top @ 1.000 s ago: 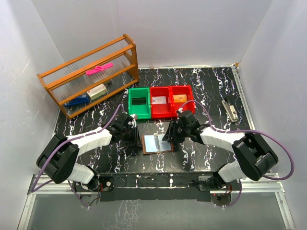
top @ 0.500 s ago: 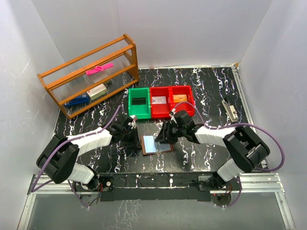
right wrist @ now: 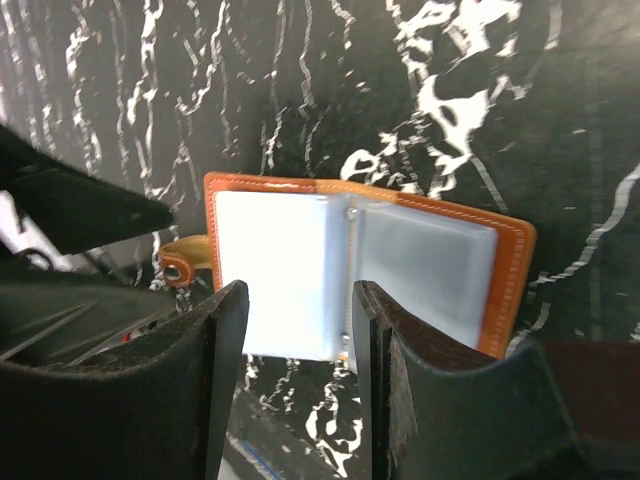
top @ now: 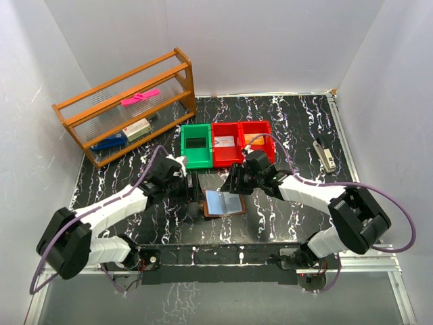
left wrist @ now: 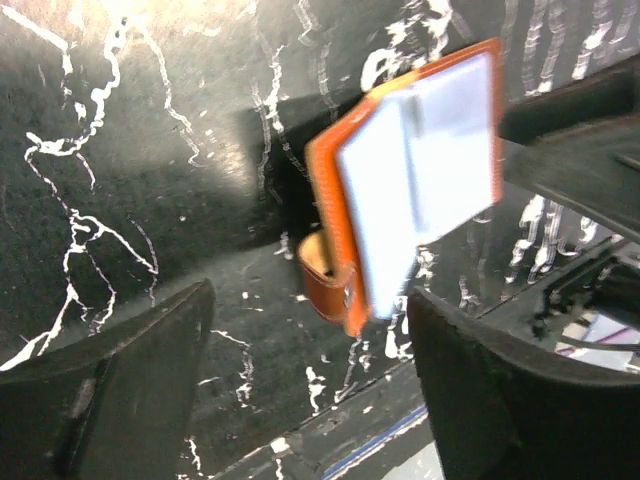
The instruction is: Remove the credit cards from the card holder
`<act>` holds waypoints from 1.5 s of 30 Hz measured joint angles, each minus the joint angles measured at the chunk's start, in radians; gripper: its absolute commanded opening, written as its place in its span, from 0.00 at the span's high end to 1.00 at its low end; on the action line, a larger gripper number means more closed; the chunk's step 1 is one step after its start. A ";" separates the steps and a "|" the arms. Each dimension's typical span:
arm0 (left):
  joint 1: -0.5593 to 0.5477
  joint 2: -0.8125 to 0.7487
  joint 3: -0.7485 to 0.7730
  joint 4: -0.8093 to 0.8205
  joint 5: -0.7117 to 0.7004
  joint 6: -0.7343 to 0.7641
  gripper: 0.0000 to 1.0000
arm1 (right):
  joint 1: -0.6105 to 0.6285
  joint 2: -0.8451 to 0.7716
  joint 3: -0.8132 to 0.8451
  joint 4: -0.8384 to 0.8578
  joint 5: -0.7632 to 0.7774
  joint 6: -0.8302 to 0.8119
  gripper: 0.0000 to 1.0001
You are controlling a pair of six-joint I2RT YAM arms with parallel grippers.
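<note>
The card holder (top: 224, 202) lies open on the black marble table, brown rim up, pale blue pages showing (right wrist: 420, 265). Its snap strap (left wrist: 325, 275) sticks out at the left edge. A lighter sheet (right wrist: 270, 275) covers the left page; I cannot tell whether it is a credit card or a sleeve. My left gripper (left wrist: 310, 385) stands open just left of the holder, nothing between its fingers. Above the holder's far edge is my right gripper (right wrist: 300, 345), jaws apart and pinching nothing. A silver-grey card (top: 226, 141) and an orange card (top: 253, 139) lie in the red bins.
A green bin (top: 184, 145) and two red bins (top: 215, 150) stand in a row just behind the holder. A wooden shelf (top: 128, 108) with small items stands at the back left. A stapler-like object (top: 325, 154) lies at the right. White walls enclose the table.
My left gripper has opened and drawn back from the holder's left edge. My right gripper has shifted a little over the holder, which now lies flat and open.
</note>
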 measured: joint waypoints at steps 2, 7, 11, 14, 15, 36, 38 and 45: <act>0.000 -0.063 0.000 0.003 -0.009 -0.015 0.13 | 0.000 -0.023 0.011 -0.042 0.047 -0.025 0.55; 0.000 -0.112 0.011 0.035 -0.009 -0.038 0.11 | -0.001 -0.032 0.014 -0.102 0.097 -0.053 0.55; -0.002 -0.022 0.029 0.043 -0.002 -0.043 0.16 | -0.001 -0.033 0.010 -0.119 0.112 -0.053 0.56; -0.012 0.052 0.037 0.035 -0.004 -0.044 0.23 | -0.001 -0.037 -0.003 -0.121 0.116 -0.053 0.56; -0.017 0.065 0.038 0.032 -0.005 -0.044 0.26 | -0.001 -0.038 -0.006 -0.123 0.117 -0.054 0.56; -0.053 0.229 0.116 -0.011 -0.069 -0.027 0.63 | -0.001 -0.024 -0.014 -0.168 0.143 -0.080 0.62; -0.056 0.229 0.116 -0.011 -0.069 -0.027 0.66 | -0.001 -0.015 -0.014 -0.166 0.131 -0.080 0.64; -0.057 0.229 0.116 -0.011 -0.065 -0.019 0.75 | -0.001 -0.008 -0.014 -0.163 0.112 -0.083 0.66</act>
